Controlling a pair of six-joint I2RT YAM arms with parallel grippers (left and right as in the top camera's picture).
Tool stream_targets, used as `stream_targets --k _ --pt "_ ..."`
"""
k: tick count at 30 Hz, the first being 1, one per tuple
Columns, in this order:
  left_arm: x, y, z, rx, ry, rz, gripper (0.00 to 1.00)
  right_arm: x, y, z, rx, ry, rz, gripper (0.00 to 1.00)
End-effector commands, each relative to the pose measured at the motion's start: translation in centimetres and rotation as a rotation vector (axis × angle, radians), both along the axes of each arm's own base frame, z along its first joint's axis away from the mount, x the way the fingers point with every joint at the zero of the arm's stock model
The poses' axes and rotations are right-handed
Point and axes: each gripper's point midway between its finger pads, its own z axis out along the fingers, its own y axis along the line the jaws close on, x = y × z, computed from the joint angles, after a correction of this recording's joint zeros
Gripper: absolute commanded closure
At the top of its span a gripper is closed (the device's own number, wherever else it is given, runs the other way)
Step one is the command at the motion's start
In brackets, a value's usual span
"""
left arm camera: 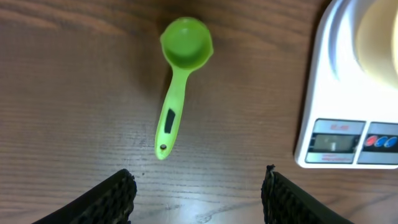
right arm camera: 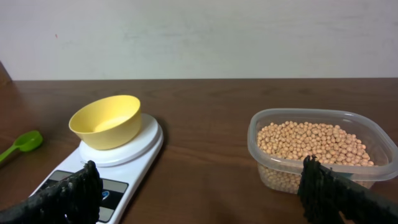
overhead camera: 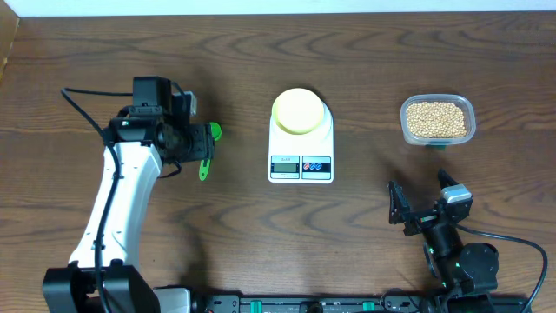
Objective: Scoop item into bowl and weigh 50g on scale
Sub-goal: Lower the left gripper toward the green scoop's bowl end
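While left hand [left arm camera: 198,180] gapes above scoop [left arm camera: 180,81], scale [left arm camera: 329,81] sits near, rightward.

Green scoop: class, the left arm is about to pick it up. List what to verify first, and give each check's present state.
1. Left gripper open and holding nothing: ok.
2. Green scoop lying free on the table, empty, handle end toward the gripper: ok.
3. Yellow bowl sitting on the scale, empty: ok.
4. Scale display at zero: cannot tell, the digits are unreadable.
5. Tub of beans uncovered: ok.
6. Right gripper open and apart from the tub: ok.
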Motion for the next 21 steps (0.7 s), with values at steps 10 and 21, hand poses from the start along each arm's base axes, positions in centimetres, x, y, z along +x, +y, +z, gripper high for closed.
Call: stream_targets --k 10,21 --pt "0.7 1.2 -4.5 0.06 -0.059 0.025 0.09 -0.1 0.2 0.0 0.008 0.001 0.007 0.01" --pt "2.0 1.2 -5.5 0.05 -0.15 0.053 0.09 -0.1 0.2 0.0 0.008 0.001 0.007 0.01"
